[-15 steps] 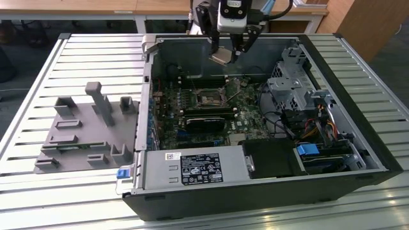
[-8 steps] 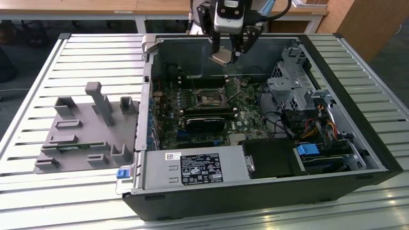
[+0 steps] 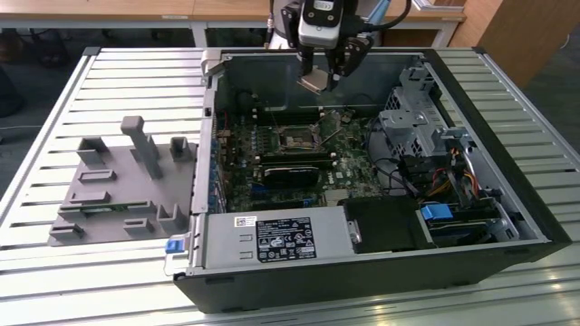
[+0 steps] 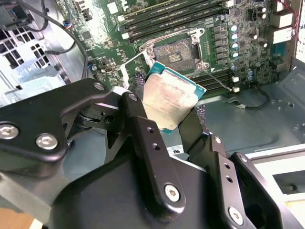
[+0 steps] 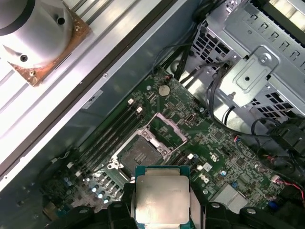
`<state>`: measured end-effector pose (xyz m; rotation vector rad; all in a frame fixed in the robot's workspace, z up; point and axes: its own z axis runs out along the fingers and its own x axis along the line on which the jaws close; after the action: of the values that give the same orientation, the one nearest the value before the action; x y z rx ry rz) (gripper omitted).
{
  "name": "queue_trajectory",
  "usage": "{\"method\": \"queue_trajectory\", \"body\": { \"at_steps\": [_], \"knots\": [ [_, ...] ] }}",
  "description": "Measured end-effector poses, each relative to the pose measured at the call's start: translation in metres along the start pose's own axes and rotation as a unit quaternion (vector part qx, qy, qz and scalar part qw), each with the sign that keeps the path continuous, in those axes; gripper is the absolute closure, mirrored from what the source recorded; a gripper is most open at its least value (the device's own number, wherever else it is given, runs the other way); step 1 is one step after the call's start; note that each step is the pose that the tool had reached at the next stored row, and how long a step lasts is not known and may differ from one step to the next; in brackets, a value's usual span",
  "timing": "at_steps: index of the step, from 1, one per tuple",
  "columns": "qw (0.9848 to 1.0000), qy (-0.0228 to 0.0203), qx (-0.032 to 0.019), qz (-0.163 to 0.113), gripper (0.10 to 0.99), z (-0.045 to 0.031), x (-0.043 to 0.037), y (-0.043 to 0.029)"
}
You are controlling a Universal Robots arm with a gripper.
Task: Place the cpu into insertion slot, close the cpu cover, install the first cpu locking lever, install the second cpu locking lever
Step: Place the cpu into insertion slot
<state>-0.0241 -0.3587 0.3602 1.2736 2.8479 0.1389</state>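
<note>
The jaws (image 4: 164, 109) are clamped on two opposite edges of the cpu (image 4: 171, 98), whose pale metal face and green rim show between the black fingers (image 4: 143, 129) in the second wrist view. The chip hangs in the air, well apart from the insertion slot (image 4: 178, 50) and tilted against it, so I judge the first step, placing the chip, to be in hand and not yet done. Seating it calls for bringing the chip squarely over the insertion slot, level with it and edge to edge, since the socket is barely larger than the chip.

The first wrist view adds what the second half hides behind a finger: the cpu cover (image 5: 171, 126) stands swung up just beside the insertion slot, leaving the dark centre bare.

The exterior view gives height: the jaws hold the chip high over the open computer case (image 3: 363, 272), beyond the insertion slot, and the case lies on a slatted worktop (image 3: 109, 81).
</note>
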Motion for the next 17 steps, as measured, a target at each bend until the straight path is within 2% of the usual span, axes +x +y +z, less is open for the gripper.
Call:
{"method": "queue_trajectory", "body": {
  "at_steps": [8, 17],
  "knots": [
    [0.9995, -0.0027, -0.0006, 0.031, 0.545, 0.0006, 0.0, 0.0],
    [0.9981, -0.0054, -0.0012, 0.061, 0.545, 0.0012, 0.0, -0.0001]
  ]
}}
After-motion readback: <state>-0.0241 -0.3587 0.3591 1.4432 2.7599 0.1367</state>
